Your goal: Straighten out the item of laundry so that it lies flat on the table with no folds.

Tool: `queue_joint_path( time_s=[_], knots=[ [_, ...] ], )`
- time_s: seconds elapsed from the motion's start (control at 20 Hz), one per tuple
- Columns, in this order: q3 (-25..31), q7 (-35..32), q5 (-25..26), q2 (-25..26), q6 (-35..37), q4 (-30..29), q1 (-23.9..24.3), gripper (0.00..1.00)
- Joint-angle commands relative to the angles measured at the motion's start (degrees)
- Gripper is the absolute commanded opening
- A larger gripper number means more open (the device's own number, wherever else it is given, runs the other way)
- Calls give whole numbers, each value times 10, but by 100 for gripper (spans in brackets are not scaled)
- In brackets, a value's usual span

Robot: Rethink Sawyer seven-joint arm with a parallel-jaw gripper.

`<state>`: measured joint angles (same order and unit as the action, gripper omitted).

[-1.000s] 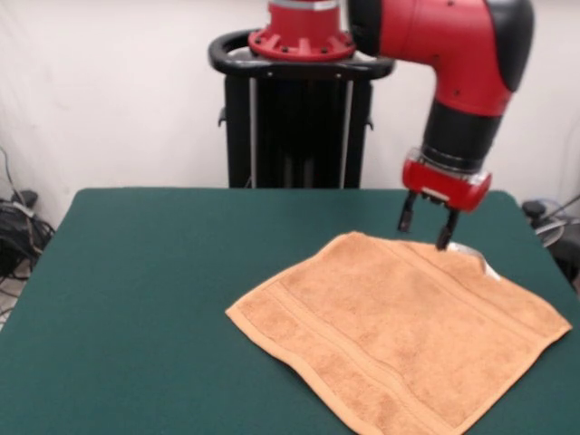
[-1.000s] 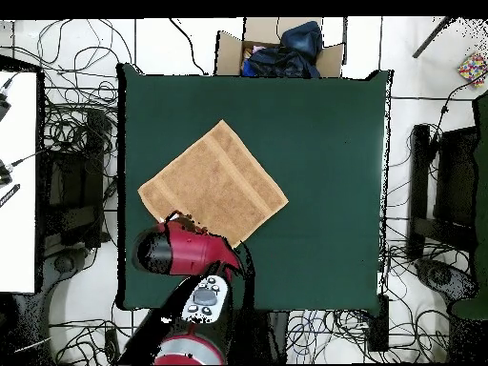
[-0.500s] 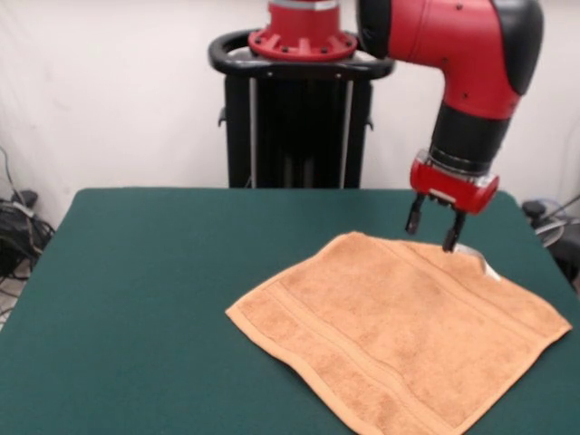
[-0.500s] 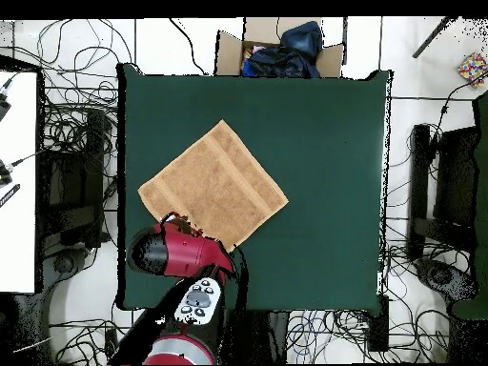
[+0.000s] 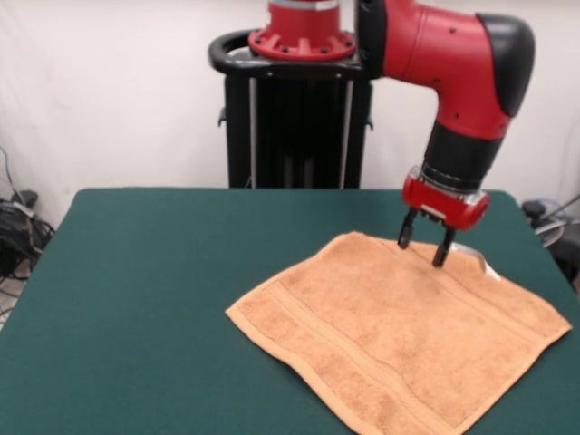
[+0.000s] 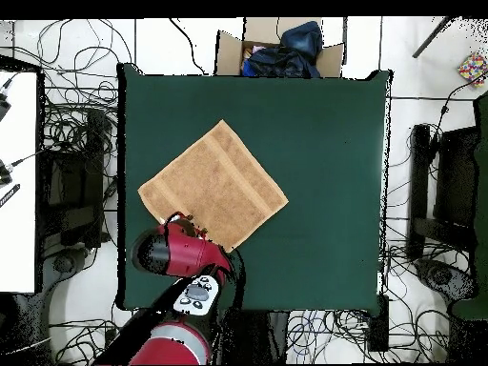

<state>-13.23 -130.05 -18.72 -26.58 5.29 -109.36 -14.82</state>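
Note:
The orange-tan towel [image 5: 399, 335] lies spread on the dark green table [image 5: 145, 299], turned like a diamond, with border bands along two sides. A small white tag [image 5: 488, 268] sticks out at its far right edge. In the overhead view the towel [image 6: 213, 184] sits left of the table's [image 6: 324, 172] middle. My gripper [image 5: 420, 246] is open and empty, its fingertips just above or touching the towel's far edge, left of the tag. In the overhead view the arm [image 6: 181, 254] covers part of that edge.
The black pedestal [image 5: 299, 127] stands behind the table's far edge. A cardboard box of dark cloth [image 6: 281, 48] sits past the table's opposite edge. Cables [image 6: 71, 124] lie on the floor around the table.
The gripper has come a little lower over the towel's far edge. The towel has not moved.

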Motion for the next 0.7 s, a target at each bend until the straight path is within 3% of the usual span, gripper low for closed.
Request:
queue_joint_path(
  time_s=[0.05,0.3,0.6,0.7],
  knots=[
    [-12,-174,-92,35,38,16,-35,100],
    [-15,-243,-173,16,98,-17,-51,100],
    [7,-237,-218,0,100,-44,-48,100],
    [-11,-247,-225,11,121,-33,-65,100]
  ],
)
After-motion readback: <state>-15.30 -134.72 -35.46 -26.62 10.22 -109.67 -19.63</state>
